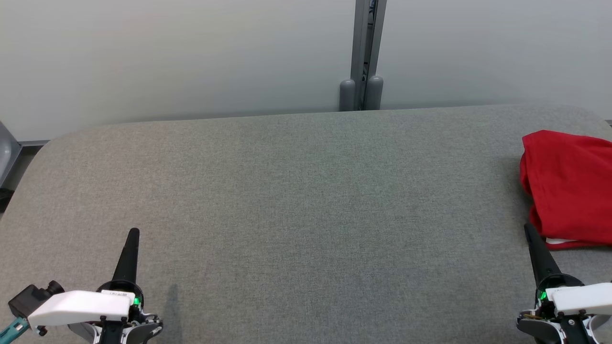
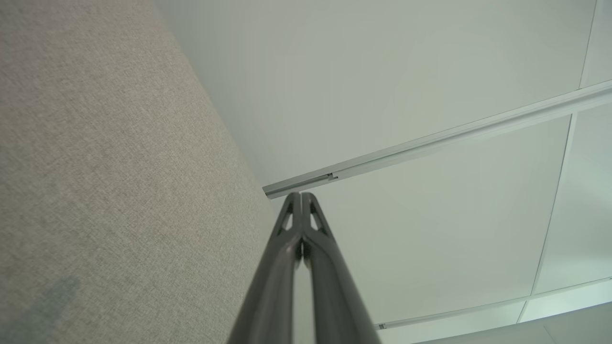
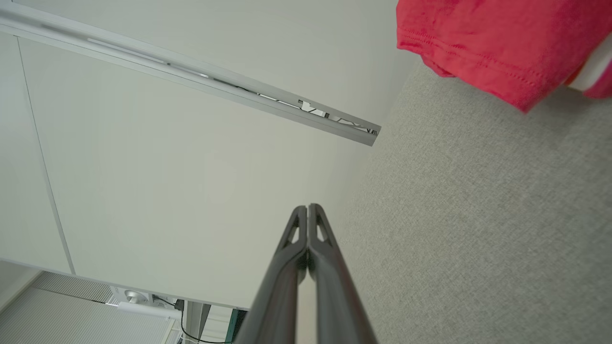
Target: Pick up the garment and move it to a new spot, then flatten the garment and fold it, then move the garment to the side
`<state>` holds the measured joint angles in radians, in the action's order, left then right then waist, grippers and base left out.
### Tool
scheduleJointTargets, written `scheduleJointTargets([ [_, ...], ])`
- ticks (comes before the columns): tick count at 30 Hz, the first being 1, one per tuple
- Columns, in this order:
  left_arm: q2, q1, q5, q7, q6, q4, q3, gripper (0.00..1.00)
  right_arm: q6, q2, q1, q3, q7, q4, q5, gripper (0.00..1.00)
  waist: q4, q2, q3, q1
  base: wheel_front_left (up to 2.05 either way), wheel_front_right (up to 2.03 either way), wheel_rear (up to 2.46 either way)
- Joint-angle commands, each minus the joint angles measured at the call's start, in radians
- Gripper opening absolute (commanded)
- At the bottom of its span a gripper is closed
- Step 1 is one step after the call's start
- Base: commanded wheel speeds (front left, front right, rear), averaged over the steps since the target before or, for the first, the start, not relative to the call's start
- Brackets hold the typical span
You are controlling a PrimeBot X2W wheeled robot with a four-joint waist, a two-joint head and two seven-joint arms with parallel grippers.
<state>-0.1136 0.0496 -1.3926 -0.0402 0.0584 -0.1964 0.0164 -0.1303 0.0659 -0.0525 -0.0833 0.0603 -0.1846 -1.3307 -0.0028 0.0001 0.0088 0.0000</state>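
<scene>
Seen from the head view, a wide grey fabric-covered table with rounded corners [image 1: 306,191] is spread before a pale wall [image 1: 167,57], against which a grey metal upright post [image 1: 366,48] is set at the far middle. A red cloth garment [image 1: 569,191] is laid in a folded stack at the right edge of the table, about midway between near and far, and is cut off by the picture's right border. A white patch is exposed at its near hem. The left gripper [image 1: 133,232] is held at the near left, its two dark fingers pressed together on nothing. The right gripper [image 1: 528,227] is held at the near right, likewise clenched and empty, with its tip just beside the garment's near left corner; whether cloth is touched cannot be told from here.

From the left wrist view, the left gripper's fingers [image 2: 291,224] are seen closed tip to tip, with the grey table on one side and the pale wall, crossed by a slim aluminium rail [image 2: 430,138], on the other.

From the right wrist view, the right gripper's fingers [image 3: 318,229] are shown shut against each other with nothing between them. The garment's stitched hem is seen beyond and to one side, apart from the fingertips, resting on the grey cloth.
</scene>
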Motion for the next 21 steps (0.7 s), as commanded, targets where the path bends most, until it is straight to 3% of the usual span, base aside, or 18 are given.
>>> scheduleJointTargets([
  [1, 0.000, 0.028, -0.026, -0.005, 0.012, -0.001, 0.013, 0.00, -0.001, 0.003, -0.020, -0.005, 0.005, -0.003, -0.031, 0.00, 0.000, -0.0001, 0.000, 0.0000, 0.00, 0.00, 0.00],
  [21, 0.033, 0.050, -0.158, -0.042, 0.053, -0.032, 0.060, 0.00, -0.001, -0.002, -0.046, -0.015, 0.032, -0.041, -0.199, 0.00, 0.002, -0.0001, -0.003, 0.0000, 0.00, 0.00, 0.00],
])
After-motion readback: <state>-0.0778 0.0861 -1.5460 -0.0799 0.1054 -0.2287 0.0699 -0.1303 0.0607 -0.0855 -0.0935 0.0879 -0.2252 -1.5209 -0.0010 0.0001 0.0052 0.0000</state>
